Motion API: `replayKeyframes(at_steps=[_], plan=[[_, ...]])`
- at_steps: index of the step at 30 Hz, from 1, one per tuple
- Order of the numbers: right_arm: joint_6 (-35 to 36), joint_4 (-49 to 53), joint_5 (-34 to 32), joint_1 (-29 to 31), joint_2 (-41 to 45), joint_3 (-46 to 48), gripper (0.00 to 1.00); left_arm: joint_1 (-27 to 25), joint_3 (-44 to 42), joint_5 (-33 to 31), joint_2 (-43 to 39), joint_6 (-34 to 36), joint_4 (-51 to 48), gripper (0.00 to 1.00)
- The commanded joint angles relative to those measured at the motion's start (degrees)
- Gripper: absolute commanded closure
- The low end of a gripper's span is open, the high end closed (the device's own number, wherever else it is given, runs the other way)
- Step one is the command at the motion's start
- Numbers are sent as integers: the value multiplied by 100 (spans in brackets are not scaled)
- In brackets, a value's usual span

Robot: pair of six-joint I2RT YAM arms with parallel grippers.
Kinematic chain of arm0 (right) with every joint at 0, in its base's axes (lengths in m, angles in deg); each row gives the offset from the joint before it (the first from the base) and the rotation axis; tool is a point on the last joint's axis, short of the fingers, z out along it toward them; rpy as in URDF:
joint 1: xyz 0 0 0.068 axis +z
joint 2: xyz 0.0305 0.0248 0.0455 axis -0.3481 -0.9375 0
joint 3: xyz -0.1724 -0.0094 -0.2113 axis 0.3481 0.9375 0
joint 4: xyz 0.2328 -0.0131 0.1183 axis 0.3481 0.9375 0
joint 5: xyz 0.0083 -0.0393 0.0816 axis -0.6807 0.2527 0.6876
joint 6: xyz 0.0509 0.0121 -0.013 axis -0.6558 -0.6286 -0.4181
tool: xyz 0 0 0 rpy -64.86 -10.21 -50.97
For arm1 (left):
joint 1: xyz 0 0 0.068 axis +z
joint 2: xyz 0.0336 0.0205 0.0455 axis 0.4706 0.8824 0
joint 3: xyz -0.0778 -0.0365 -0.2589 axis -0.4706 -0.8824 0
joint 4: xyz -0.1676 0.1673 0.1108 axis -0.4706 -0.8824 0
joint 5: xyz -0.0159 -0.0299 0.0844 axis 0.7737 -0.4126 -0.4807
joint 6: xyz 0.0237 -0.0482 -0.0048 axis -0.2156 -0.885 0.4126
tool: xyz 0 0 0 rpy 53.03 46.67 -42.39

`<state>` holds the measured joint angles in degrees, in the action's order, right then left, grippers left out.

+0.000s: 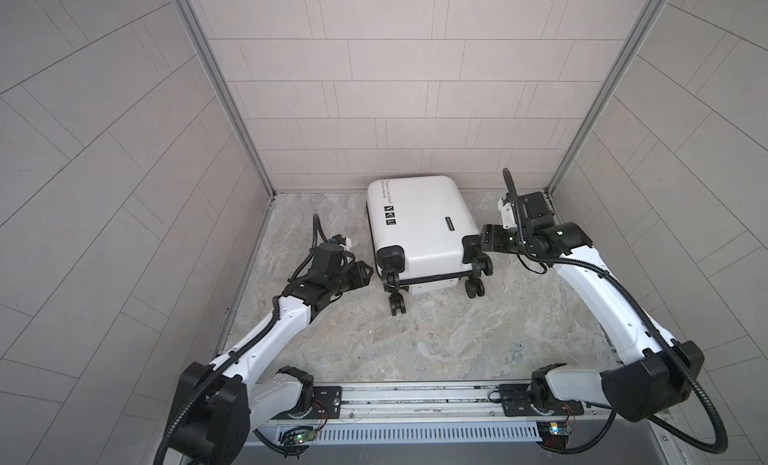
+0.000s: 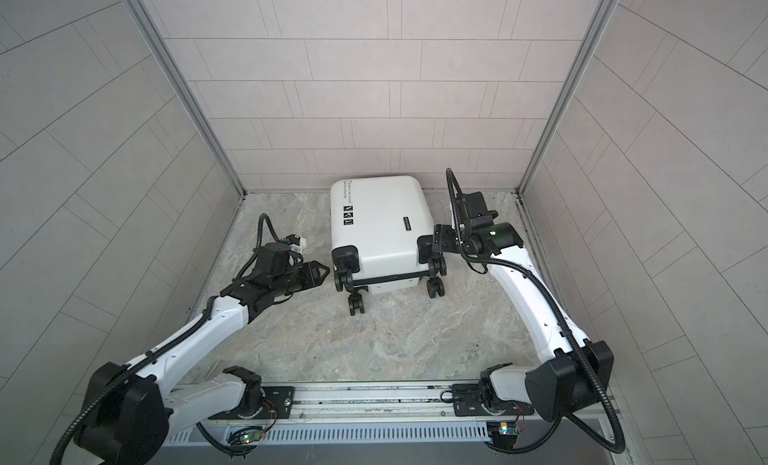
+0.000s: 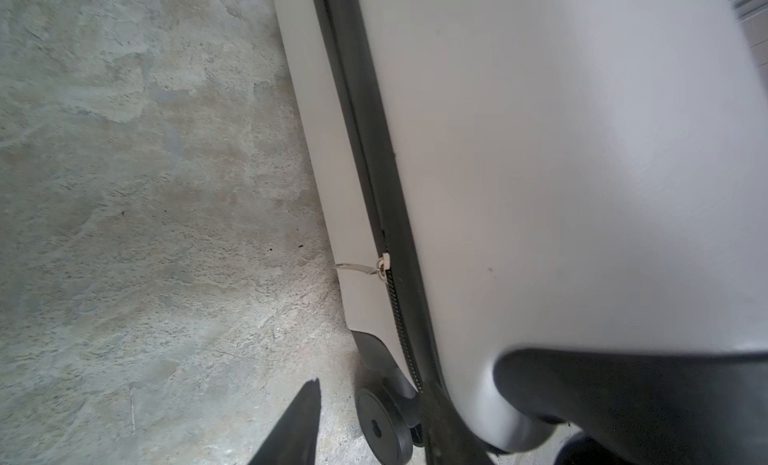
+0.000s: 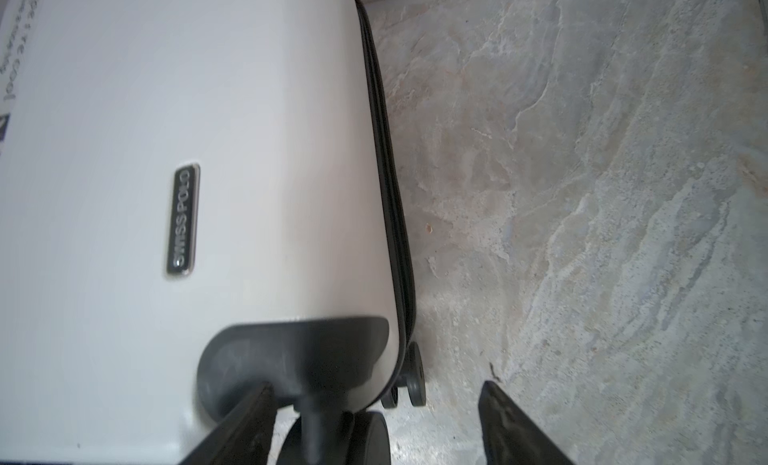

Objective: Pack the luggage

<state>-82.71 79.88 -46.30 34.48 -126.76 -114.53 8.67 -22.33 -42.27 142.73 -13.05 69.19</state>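
In both top views, lying flat on its broad side: the luggage (image 1: 419,230) (image 2: 376,230), shut, printed shell up, far end close to the back wall (image 1: 399,110), wheels (image 1: 397,307) pointing toward the arm bases. Nothing else on the floor (image 1: 415,346) to put in, so judged past the filling step and into the closing one.

In the left wrist view, along the side seam: the zipper (image 3: 399,317), teeth meshed from the wheel end up to the slider (image 3: 384,262), small pale pull tab (image 3: 357,268) sticking out sideways. Beyond the slider, seemingly a slit not yet joined, though too blurred to be sure.

Just beside that wheel corner, clear of the shell: the left gripper (image 1: 365,272), holding nothing. Both fingers in its own camera, standing apart.

At the opposite wheel corner: the right gripper (image 4: 376,386), fingers spread wide, one finger (image 4: 249,425) over the black corner housing (image 4: 299,350), the other over bare floor, clamped on nothing.

Next, by this reading: pinch the pull tab with the left, brace the luggage with the right, draw the slider along the seam toward the far end. Calls for a fine grip on a thin tab lying close against the shell, and a steady hold against sliding.
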Motion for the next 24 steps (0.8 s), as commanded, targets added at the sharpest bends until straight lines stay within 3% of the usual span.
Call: replayKeyframes(at_steps=[1,7,16,20,24], plan=[[426,517,-71,264,356,315,20,-20,-60,130,-191,-87,110,54],[616,652,-271,852,611,794,20,-120,-69,135,-74,-79,118,54],[666,363,-496,1076,-60,705,22,-204,-96,25,-61,-115,189,55],[721,424,-633,1093,-351,454,29,-205,-121,-2,-50,-126,195,55],[767,335,-765,1094,-374,319,45,-205,-145,0,41,-136,242,55]])
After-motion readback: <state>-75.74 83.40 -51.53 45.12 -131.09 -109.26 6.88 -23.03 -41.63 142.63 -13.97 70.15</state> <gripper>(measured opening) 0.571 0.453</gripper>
